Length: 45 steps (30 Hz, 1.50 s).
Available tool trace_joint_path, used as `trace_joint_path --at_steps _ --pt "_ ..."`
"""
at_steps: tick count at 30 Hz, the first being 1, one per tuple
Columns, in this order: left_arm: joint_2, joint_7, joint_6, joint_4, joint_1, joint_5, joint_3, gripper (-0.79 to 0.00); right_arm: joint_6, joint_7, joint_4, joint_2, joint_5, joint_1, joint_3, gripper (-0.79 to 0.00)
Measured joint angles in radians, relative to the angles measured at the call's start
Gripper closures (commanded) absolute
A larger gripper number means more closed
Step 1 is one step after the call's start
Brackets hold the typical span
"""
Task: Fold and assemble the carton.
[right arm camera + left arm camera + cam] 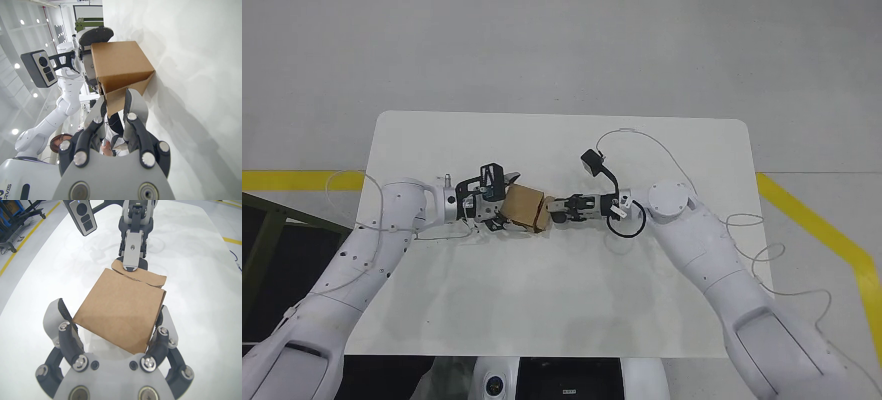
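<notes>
Carton (526, 207) is around mid-tabletop (642, 300), between the two claws. Its long axis runs roughly claw to claw, slightly skewed. It's partly formed, a brown cardboard sleeve with a plain panel facing up.

Left claw (112, 310) straddles one end. Its fingers (64, 315) are on opposite sides of the sleeve, but it's open, not clamped on the carton.

The other end points at the right claw (116, 97) and is open. The right wrist view looks into it and shows bare cardboard walls, with one wall folded in at a slant.

An end flap (153, 279) sticks out from that mouth. The right claw is closed on it, one finger above and one below, pinching the flap's edge.

Can't tell if the carton's lower edge is resting on the tabletop or held off it.
</notes>
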State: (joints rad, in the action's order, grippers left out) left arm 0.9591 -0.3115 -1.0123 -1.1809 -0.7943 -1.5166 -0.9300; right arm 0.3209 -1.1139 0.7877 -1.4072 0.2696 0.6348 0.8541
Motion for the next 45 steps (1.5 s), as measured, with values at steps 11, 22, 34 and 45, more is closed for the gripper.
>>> trace_joint_path --at_steps 11,22,34,45 --pt "0.000 0.000 0.000 -0.004 -0.003 -0.002 -0.004 -0.785 -0.021 0.016 0.033 -0.001 -0.027 0.000 -0.002 -0.126" --pt "0.000 -0.002 0.000 -0.007 -0.002 -0.003 -0.001 -0.785 -0.020 0.024 0.038 -0.010 -0.026 -0.013 -0.009 -0.099" --pt "0.001 -0.005 0.000 -0.005 -0.001 -0.002 0.002 -0.785 -0.023 0.031 0.024 -0.026 -0.032 -0.030 -0.032 -0.132" --pt "0.000 -0.008 0.000 0.003 0.001 -0.007 -0.001 -0.785 -0.008 0.000 0.006 -0.017 -0.037 -0.039 -0.005 -0.286"
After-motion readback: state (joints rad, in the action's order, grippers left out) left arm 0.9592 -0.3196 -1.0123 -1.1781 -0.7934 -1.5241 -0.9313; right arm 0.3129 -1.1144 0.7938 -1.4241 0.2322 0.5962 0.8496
